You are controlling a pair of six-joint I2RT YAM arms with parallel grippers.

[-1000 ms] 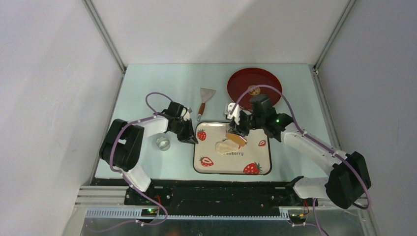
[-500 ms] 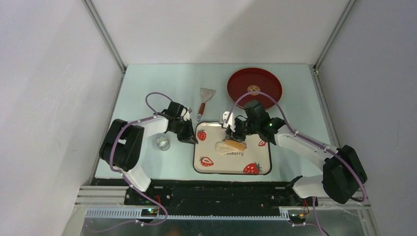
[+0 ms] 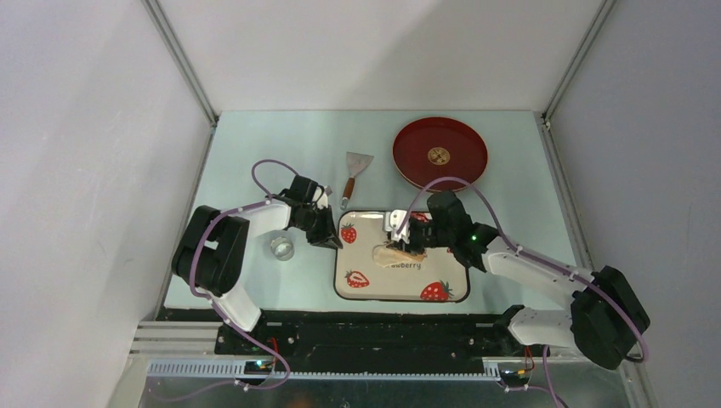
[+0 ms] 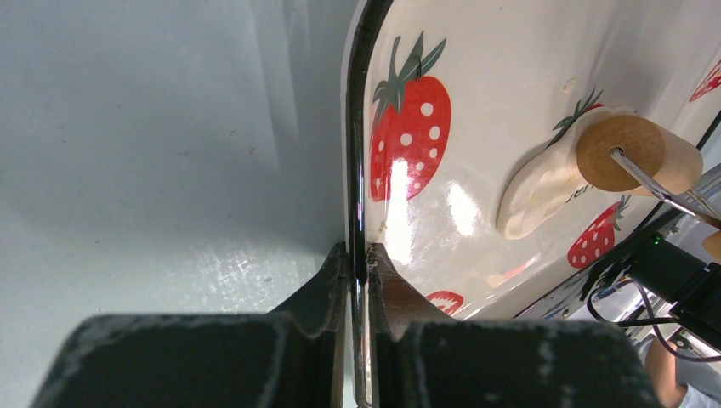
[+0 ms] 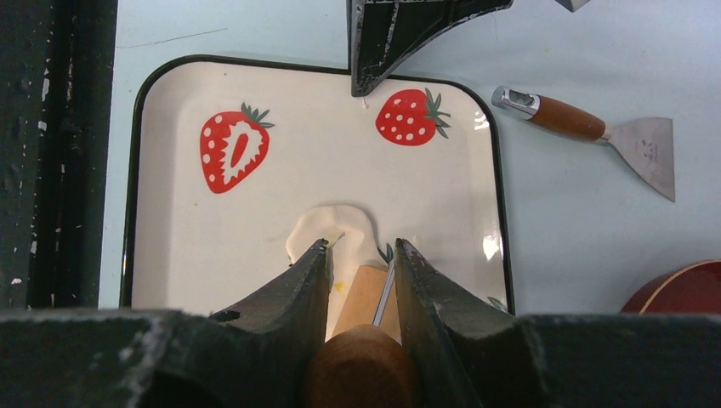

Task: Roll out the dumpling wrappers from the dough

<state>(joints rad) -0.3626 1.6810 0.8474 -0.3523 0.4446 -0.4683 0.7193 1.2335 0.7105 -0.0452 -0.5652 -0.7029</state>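
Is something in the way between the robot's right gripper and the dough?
Only the wooden rolling pin, and that is its tool: the right gripper holds it, and its end seems to rest on the dough on the strawberry tray. Nothing else stands between them.

A pale mint-green worktop (image 3: pixel 255 144) is enclosed on three sides by plain white panels: left wall (image 3: pixel 85 170), back wall (image 3: pixel 374 51), right wall (image 3: pixel 646 127). The two back corners are marked by slanted aluminium profiles (image 3: pixel 183 64). Light is even and diffuse; soft shadows are cast on the side panels. Small specks and a dull sheen are seen on the worktop surface up close. The near edge is bounded by a black base plate (image 3: pixel 374 336), with a silver slotted rail (image 3: pixel 340 370) below it.
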